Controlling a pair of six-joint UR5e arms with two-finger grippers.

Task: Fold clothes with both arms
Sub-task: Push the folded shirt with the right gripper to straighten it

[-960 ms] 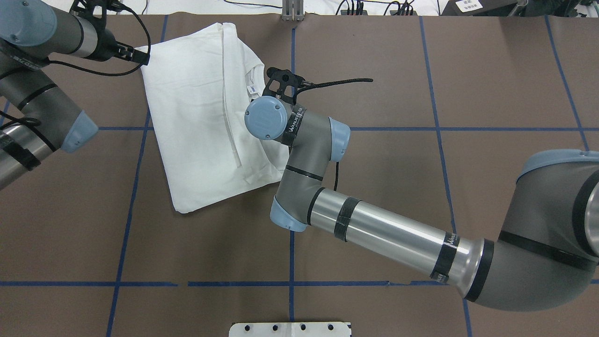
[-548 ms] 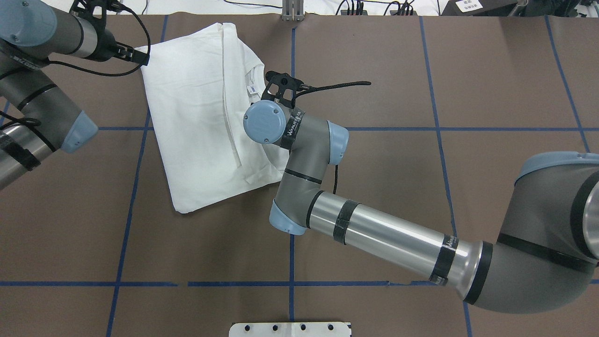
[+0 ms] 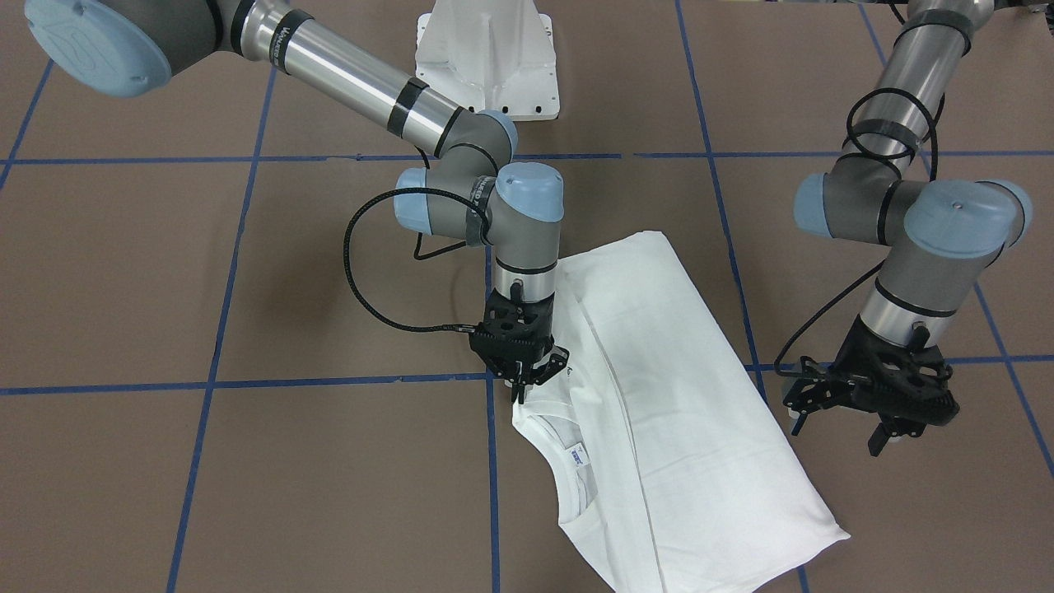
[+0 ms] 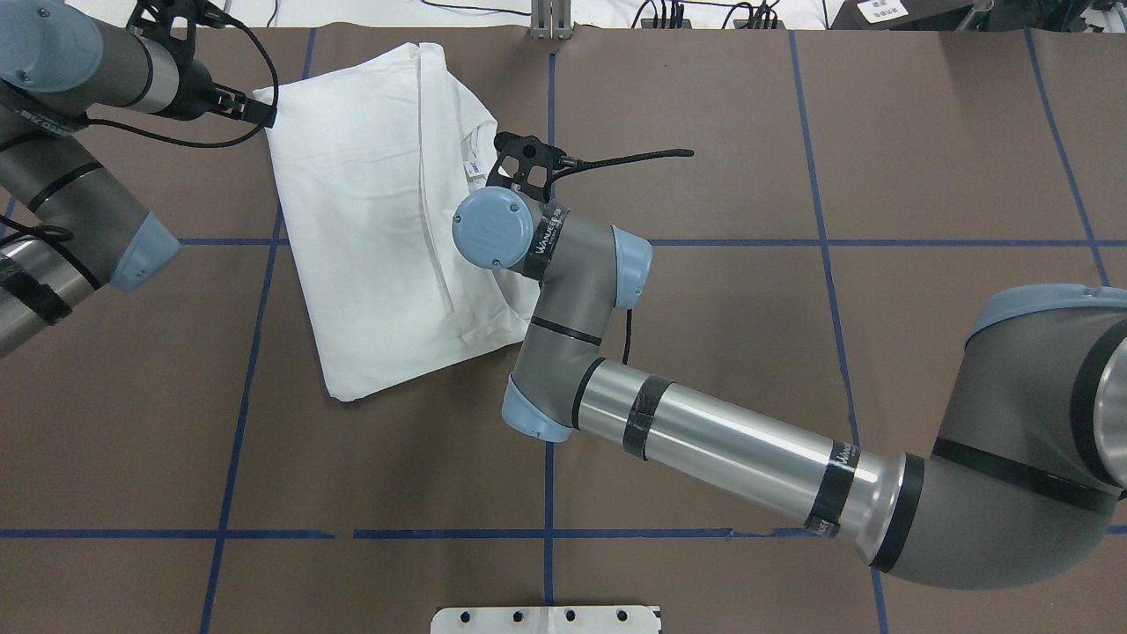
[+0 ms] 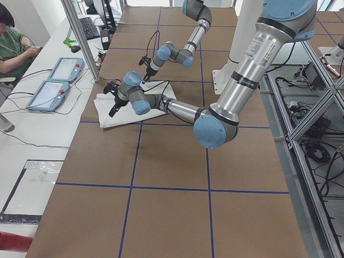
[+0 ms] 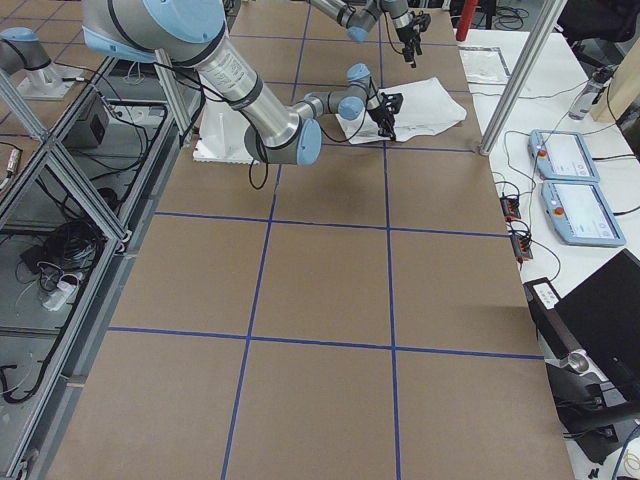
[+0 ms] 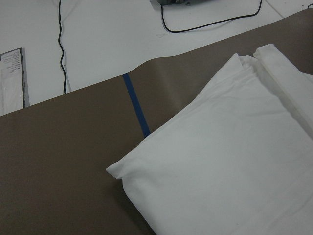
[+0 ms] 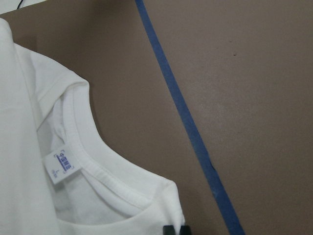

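The white shirt (image 3: pixel 675 395) lies folded in a flat oblong on the brown table, its collar and small neck label (image 3: pixel 578 455) facing up on one long side. My right gripper (image 3: pixel 520 389) points down at a slant at the shoulder edge beside the collar. In the right wrist view its fingertips (image 8: pixel 168 230) are pressed together on that edge of the shirt (image 8: pixel 29 147). My left gripper (image 3: pixel 836 432) hovers open just off the opposite side, near a folded corner (image 7: pixel 115 171). From overhead, the left gripper (image 4: pixel 262 110) sits by the far left corner of the shirt (image 4: pixel 370 229).
The white metal pedestal (image 3: pixel 486 58) stands at the robot's edge of the table. Blue tape lines (image 4: pixel 548 440) cross the brown surface. A black cable (image 4: pixel 643 157) trails from the right wrist. A side table with tablets (image 5: pixel 51 91) and a seated person (image 5: pixel 13 37) lies beyond the shirt.
The right arm's wrist has shifted slightly towards the shirt. The left gripper is still by the shirt's corner. The shirt has hardly moved.
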